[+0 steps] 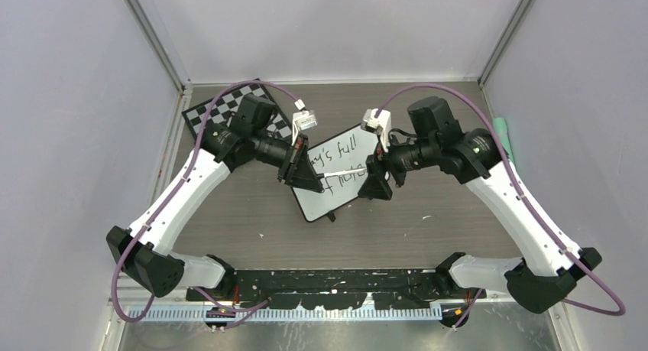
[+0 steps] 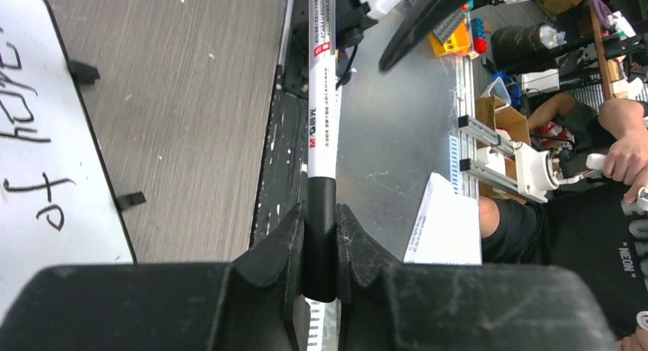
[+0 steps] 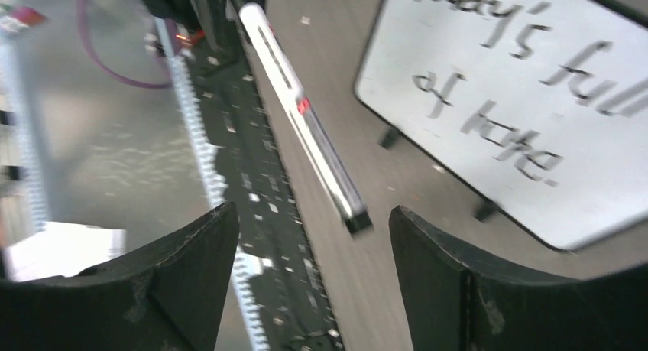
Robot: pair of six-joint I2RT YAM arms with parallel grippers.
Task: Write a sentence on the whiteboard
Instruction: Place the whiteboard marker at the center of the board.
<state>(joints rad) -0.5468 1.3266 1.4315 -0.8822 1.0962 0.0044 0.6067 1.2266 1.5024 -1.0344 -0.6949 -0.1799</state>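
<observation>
The whiteboard (image 1: pixel 340 184) lies tilted at the table's middle, and it also shows in the left wrist view (image 2: pixel 46 206) and the right wrist view (image 3: pixel 535 137). The sentence (image 3: pixel 497 83) reads "Today's full of hope." in two slanted black lines. In the top view (image 1: pixel 345 152) the arms hide part of the sentence. My left gripper (image 1: pixel 312 175) (image 2: pixel 321 213) is shut on the black end of a white marker (image 2: pixel 322 99) (image 1: pixel 340 172), held above the board. My right gripper (image 1: pixel 373 181) (image 3: pixel 312 213) is open. The marker's free end (image 3: pixel 355 219) lies between its jaws, untouched.
A checkered chessboard (image 1: pixel 218 114) lies at the back left under the left arm. A green object (image 1: pixel 502 129) stands by the right wall. A black rail (image 1: pixel 336 278) runs along the near edge between the arm bases. A person (image 2: pixel 604 183) is beyond the table.
</observation>
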